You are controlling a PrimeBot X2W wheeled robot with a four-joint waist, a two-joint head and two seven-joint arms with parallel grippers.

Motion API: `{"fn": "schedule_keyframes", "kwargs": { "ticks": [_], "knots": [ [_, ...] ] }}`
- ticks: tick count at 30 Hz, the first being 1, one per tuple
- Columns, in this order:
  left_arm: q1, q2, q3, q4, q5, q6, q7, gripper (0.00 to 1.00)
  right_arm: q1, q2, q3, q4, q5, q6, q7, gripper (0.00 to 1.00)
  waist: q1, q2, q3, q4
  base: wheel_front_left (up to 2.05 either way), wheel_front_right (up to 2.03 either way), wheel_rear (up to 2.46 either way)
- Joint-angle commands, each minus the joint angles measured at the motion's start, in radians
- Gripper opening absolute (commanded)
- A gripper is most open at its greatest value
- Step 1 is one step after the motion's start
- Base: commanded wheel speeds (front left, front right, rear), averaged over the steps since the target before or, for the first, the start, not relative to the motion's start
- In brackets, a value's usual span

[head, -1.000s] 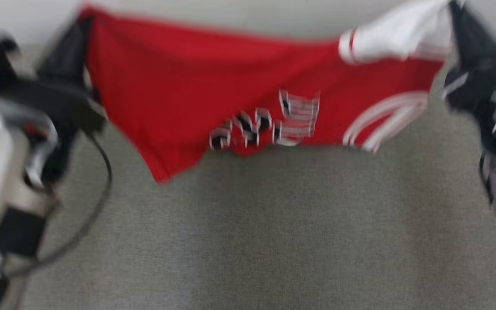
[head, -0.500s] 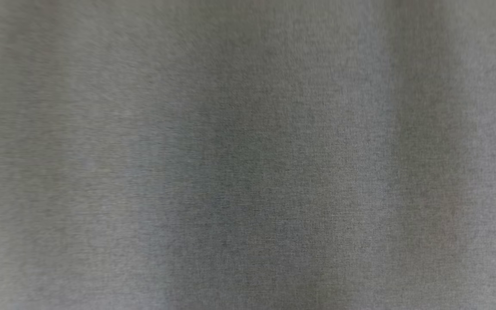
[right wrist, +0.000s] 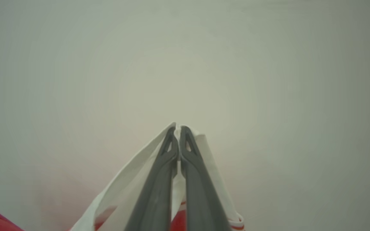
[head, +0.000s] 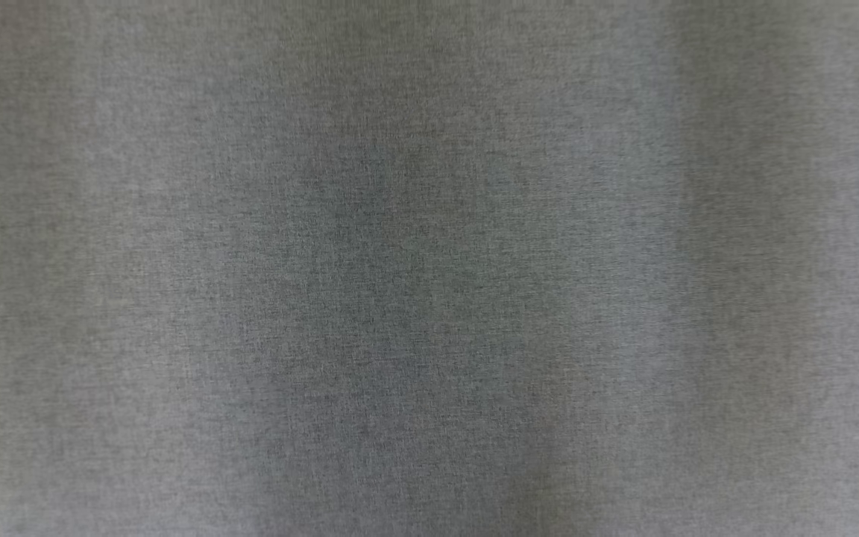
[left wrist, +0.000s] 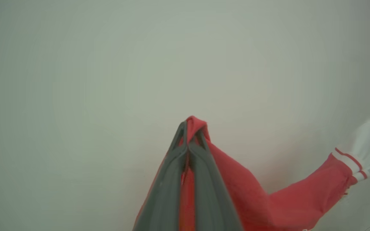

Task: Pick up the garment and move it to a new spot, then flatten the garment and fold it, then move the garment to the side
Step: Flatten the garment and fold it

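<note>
Now we hold the red, white-sleeved fabric garment (left wrist: 268,199) strung sideways. Left pincer (left wrist: 189,128) pinches red cloth, right pincer (right wrist: 178,128) white sleeve.

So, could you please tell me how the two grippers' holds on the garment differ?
The left gripper pinches the garment's red part; the right gripper its white part. Red cloth bunches past the left gripper's tips; white cloth ends about level with the right gripper's. Both are shut.

A grey woven surface (head: 176,313) carries soft darker shadows (head: 377,239) at its middle. In the wrist views stands a plain pale backdrop (left wrist: 108,64).
</note>
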Motion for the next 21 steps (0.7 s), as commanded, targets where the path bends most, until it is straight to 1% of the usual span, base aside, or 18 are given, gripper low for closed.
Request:
{"fn": "schedule_keyframes", "kwargs": {
  "ticks": [1,4,5,7,8,9,13,15,17,19,21],
  "knots": [
    [0.053,0.010,-0.022,-0.020,-0.026,0.001,-0.023,0.00,0.049,-0.014,0.027,-0.012,0.034,0.002,-0.016,0.00,-0.0002,-0.0003,-0.022,0.003,0.00,0.00,0.00],
    [0.147,0.036,-0.060,-0.071,-0.084,0.001,-0.060,0.00,0.147,-0.047,0.087,-0.064,0.115,0.002,-0.042,0.00,-0.0002,-0.0003,-0.057,0.003,0.00,0.00,0.00],
    [0.230,0.053,-0.080,-0.114,-0.129,0.001,-0.093,0.00,0.238,-0.077,0.132,-0.124,0.178,0.002,-0.052,0.00,-0.0002,-0.0003,-0.088,0.000,0.00,0.00,0.00],
    [0.325,0.070,-0.109,-0.163,-0.162,0.001,-0.113,0.00,0.347,-0.114,0.169,-0.192,0.245,0.002,-0.061,0.00,-0.0002,-0.0003,-0.125,-0.002,0.00,0.00,0.00],
    [0.370,0.080,-0.116,-0.192,-0.181,0.001,-0.127,0.00,0.403,-0.133,0.183,-0.228,0.277,0.002,-0.067,0.00,-0.0002,-0.0003,-0.143,-0.003,0.00,0.00,0.00],
    [0.370,0.080,-0.116,-0.192,-0.181,0.001,-0.127,0.00,0.403,-0.133,0.183,-0.228,0.277,0.002,-0.067,0.00,-0.0002,-0.0003,-0.143,-0.003,0.00,0.00,0.00],
    [0.598,0.129,-0.149,-0.309,-0.253,0.001,-0.162,0.00,0.659,-0.207,0.225,-0.386,0.385,0.002,-0.078,0.00,-0.0002,-0.0003,-0.222,-0.011,0.00,0.00,0.00],
    [0.717,0.142,-0.143,-0.362,-0.298,0.001,-0.183,0.00,0.800,-0.240,0.228,-0.461,0.424,0.002,-0.082,0.00,-0.0002,-0.0003,-0.258,-0.011,0.00,0.00,0.00],
    [0.836,0.154,-0.137,-0.411,-0.318,0.007,-0.199,0.00,0.938,-0.268,0.221,-0.530,0.458,0.002,-0.078,0.00,-0.0002,-0.0003,-0.289,-0.010,0.00,0.00,0.00],
    [0.957,0.152,-0.124,-0.463,-0.335,0.019,-0.209,0.00,1.076,-0.286,0.197,-0.595,0.476,0.002,-0.083,0.00,-0.0002,-0.0003,-0.316,-0.006,0.00,0.00,0.00],
    [1.065,0.140,-0.111,-0.512,-0.346,0.031,-0.216,0.00,1.207,-0.291,0.161,-0.648,0.491,0.002,-0.087,0.00,-0.0002,-0.0003,-0.338,0.001,0.00,0.00,0.00]
  ]
}}
